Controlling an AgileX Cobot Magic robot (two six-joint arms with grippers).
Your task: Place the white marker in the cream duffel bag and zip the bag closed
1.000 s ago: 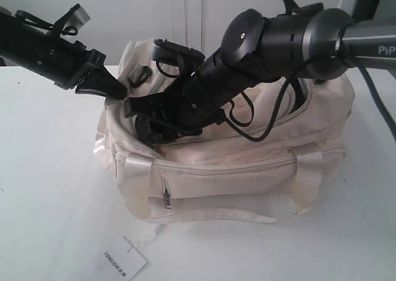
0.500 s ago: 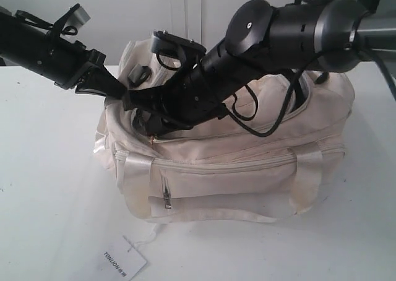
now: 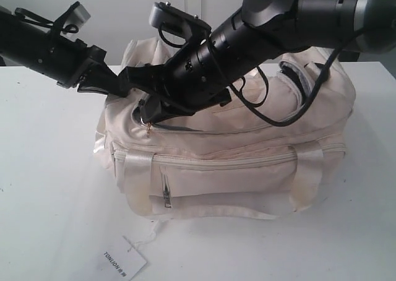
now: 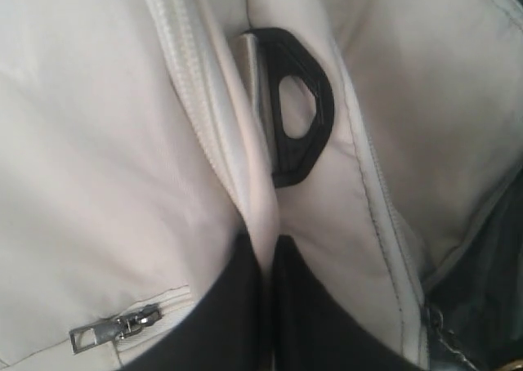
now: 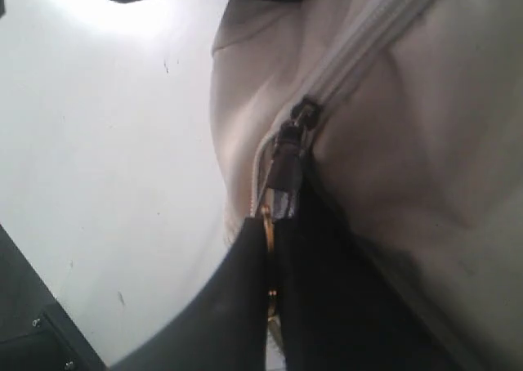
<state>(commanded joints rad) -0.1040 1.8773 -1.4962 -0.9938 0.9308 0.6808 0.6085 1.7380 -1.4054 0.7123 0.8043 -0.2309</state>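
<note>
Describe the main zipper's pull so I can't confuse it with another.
Start at the cream bag, at its top opening's left end in the exterior view. The pull sits there, pinched by the right gripper. It is gold; the front pocket's pull below is silver.

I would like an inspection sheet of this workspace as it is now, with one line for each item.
Surface: white table, carrying the bag and one tag.
Job's things: cream duffel bag lies on the table, its top opening gaping at the end under the right arm; white marker not seen.
Clutter: paper tag with black letters, in front of the bag.
Grippers: left gripper shut on a fold of the bag beside a black strap ring; right gripper shut on the gold zipper pull.
Cables: black cable loops from the right arm over the bag.
Surroundings: pale wall panels behind; dark area and a black bolted fixture beyond the table's edge.
</note>
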